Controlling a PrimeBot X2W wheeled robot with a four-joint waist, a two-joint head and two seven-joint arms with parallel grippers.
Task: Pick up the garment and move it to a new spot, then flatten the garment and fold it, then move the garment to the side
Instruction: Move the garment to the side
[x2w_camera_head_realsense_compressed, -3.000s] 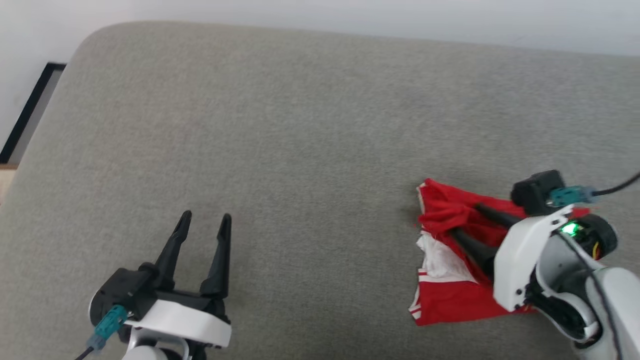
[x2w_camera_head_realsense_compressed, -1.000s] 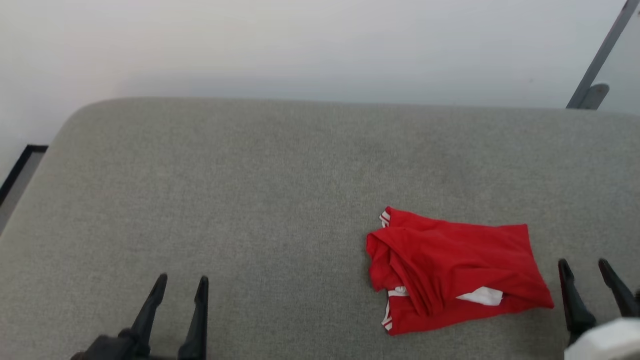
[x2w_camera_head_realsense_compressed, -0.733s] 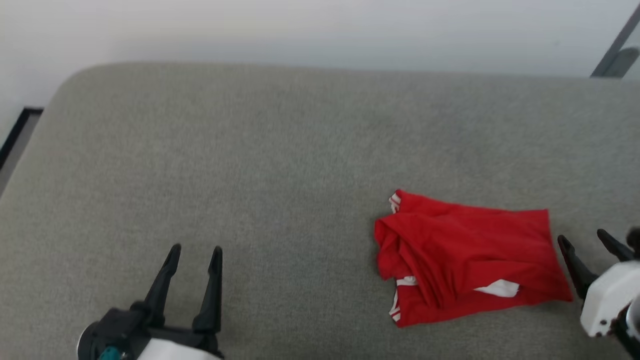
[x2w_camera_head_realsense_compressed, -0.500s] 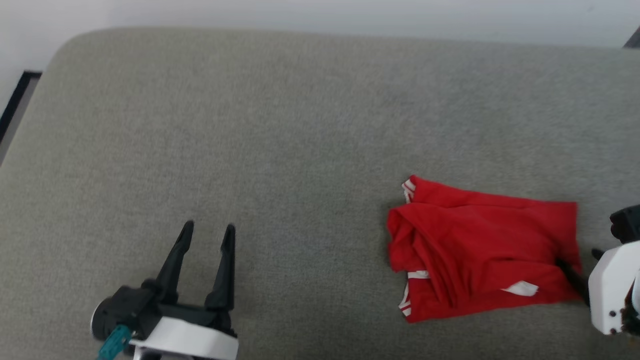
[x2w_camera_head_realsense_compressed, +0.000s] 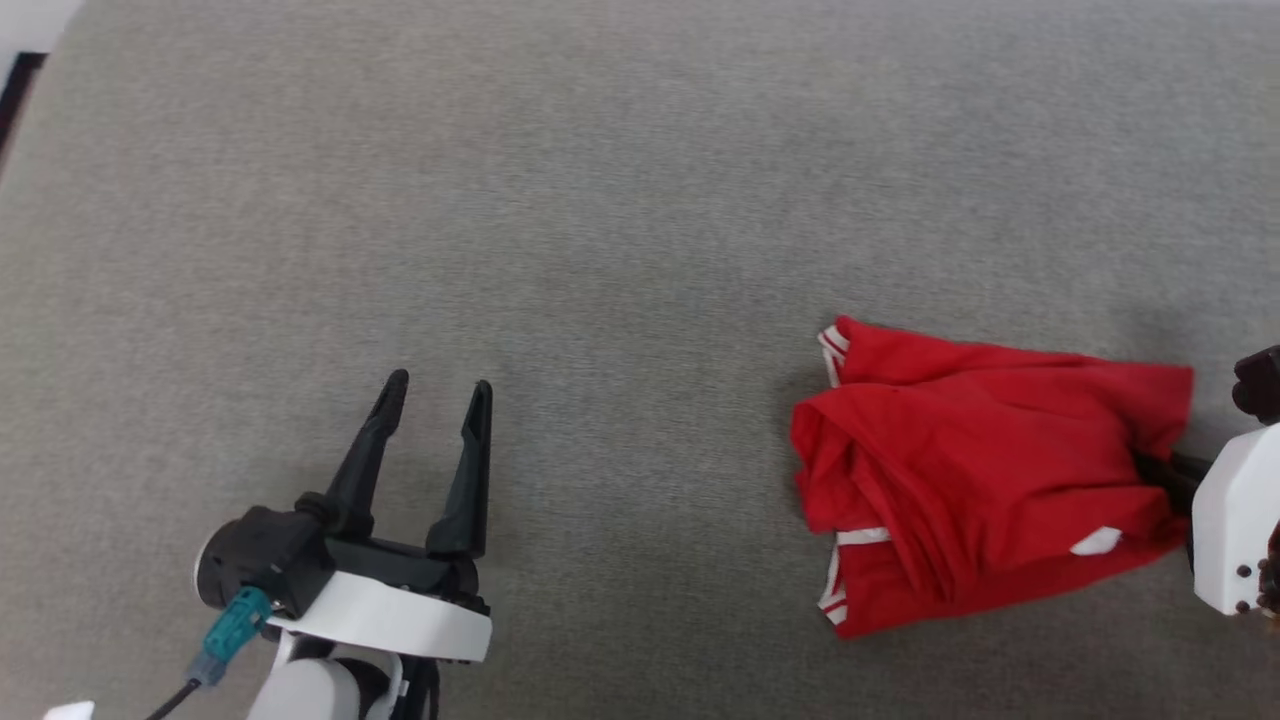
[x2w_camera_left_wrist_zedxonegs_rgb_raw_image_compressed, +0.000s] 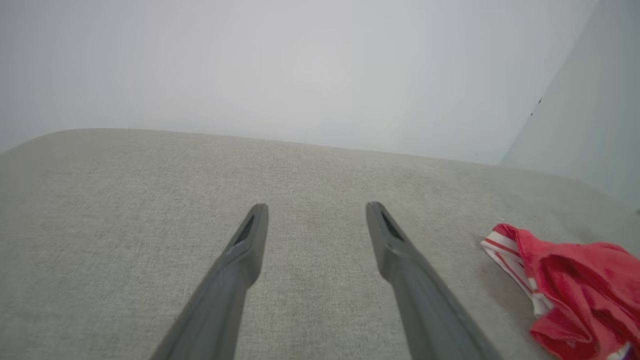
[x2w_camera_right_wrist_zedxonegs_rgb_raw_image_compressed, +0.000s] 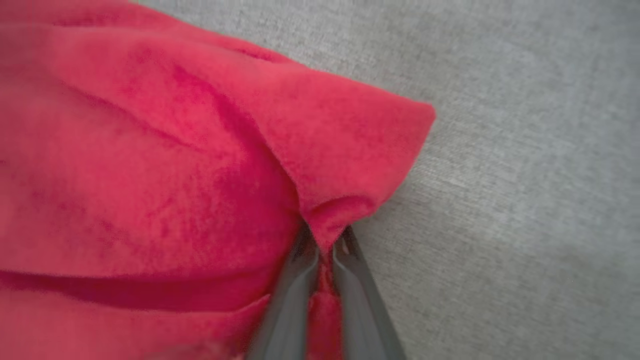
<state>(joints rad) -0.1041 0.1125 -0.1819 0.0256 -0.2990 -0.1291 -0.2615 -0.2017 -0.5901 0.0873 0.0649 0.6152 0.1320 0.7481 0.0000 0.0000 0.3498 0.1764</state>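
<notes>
The right hand (x2w_camera_right_wrist_zedxonegs_rgb_raw_image_compressed: 325, 237) is clamped on the right edge of the crumpled red garment (x2w_camera_head_realsense_compressed: 980, 470), which lies on the grey cushion's (x2w_camera_head_realsense_compressed: 600, 200) right side. The left hand (x2w_camera_head_realsense_compressed: 437, 382) hovers spread and empty.

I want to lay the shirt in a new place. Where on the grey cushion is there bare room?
The grey cushion is bare between the open left gripper and the garment, and across the whole far side beyond both. It is crowded only at the right edge, where the right gripper is shut on the garment's corner.
</notes>
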